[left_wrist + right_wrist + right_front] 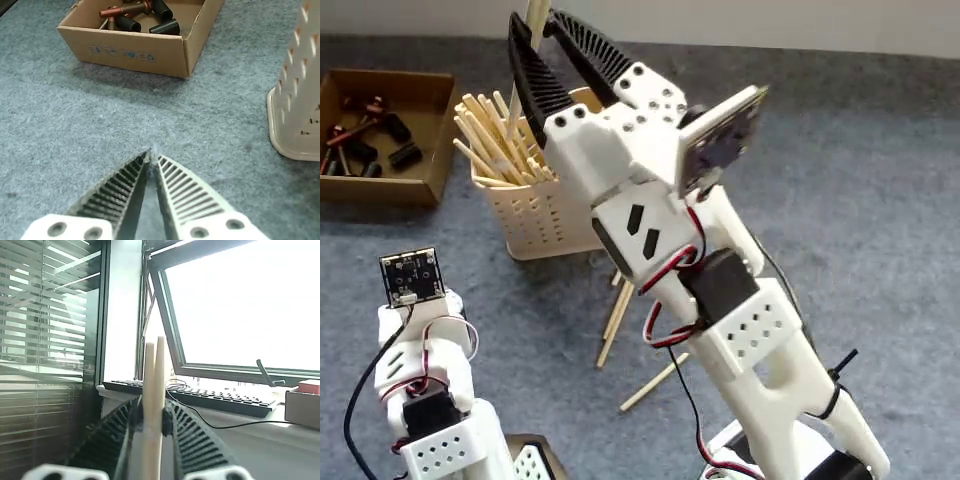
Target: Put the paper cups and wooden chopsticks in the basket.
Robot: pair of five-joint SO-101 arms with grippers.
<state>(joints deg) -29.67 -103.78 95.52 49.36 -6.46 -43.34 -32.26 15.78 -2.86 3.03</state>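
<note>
The right pincer (533, 20) is raised high above the basket (545, 228), pointing up and away from the tabletop (865, 200). It is clamped on a pair of chopsticks (537, 10). In the right wrist view the two sticks (153, 370) stand side by side between the dark ribbed fingers (112, 432) of that pincer (151, 405), their ends rising past the fingertips against a bright window.

The cream basket stands on the grey tabletop, and a bundle of chopsticks (495, 135) already leans inside it, fanned toward the box (375, 190). More chopsticks lie loose on the tabletop – a few (617, 318) close together just in front of the basket, partly under the right arm, and one (655, 385) a little nearer, lying at a slant.

The left arm sits at the near left of the tabletop, well apart from the basket. Its pincer (151, 156) is closed with nothing between the fingers, tips close over bare tabletop. From its wrist view the basket's perforated wall (297, 100) stands off to one side, and the cardboard box (135, 50) lies ahead – holding copper-coloured bolts (125, 10) and dark cylinders (165, 27).
</note>
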